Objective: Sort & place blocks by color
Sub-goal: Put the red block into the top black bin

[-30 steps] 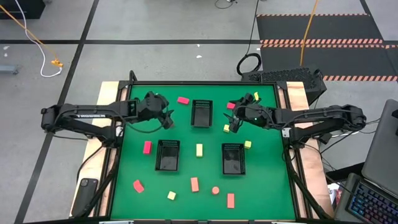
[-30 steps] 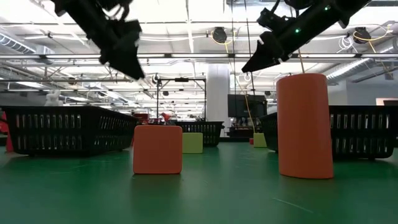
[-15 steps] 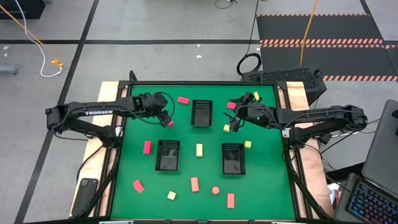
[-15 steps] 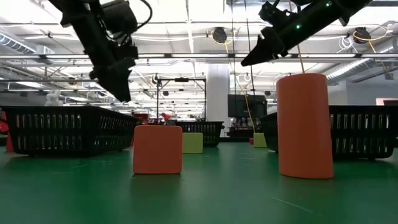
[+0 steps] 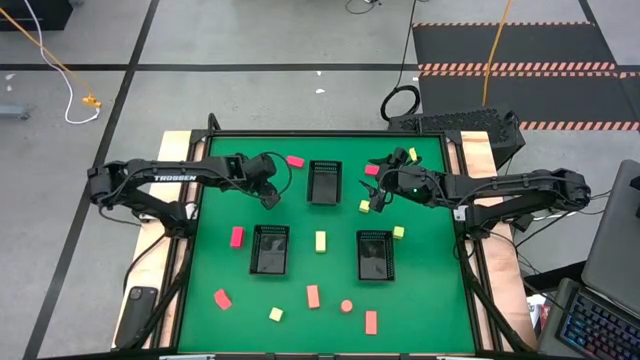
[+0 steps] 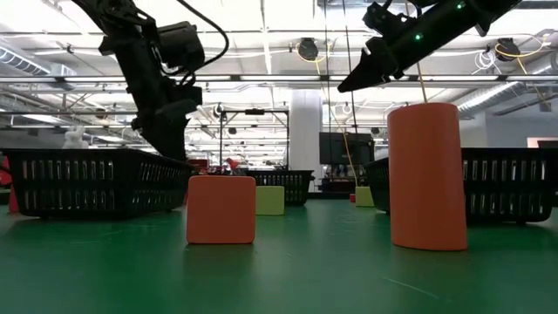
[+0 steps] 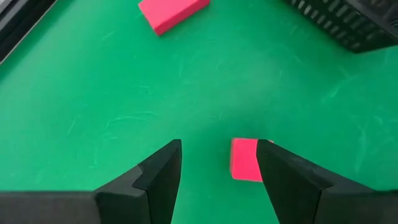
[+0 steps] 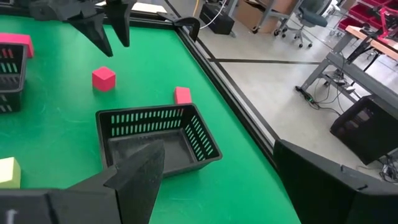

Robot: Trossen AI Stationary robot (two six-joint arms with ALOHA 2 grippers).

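Green felt covers the table (image 5: 430, 300), and three black trays sit mid-table, apparently one for each colour: one at the far side (image 5: 324, 181), one nearer on the left (image 5: 270, 249) and one nearer on the right (image 5: 375, 254). All three look empty, so the sorting seems barely begun. The blocks lie scattered around them: pink bars (image 5: 237, 236), orange pieces (image 5: 313, 295) near the front edge, and yellow ones (image 5: 320, 240) between the trays.

The left tool (image 7: 217, 165) hangs low over the felt with its fingers apart and nothing between them. A small pink cube (image 7: 244, 159) sits just beside one finger, off the centre of the gap, so a little sideways shift looks needed before a clean pinch. A pink bar (image 7: 172, 12) lies farther ahead.

The right tool (image 5: 375, 197) hovers beside the far tray, its fingers spread wide and empty, held still high above the felt, not lined up on any block.
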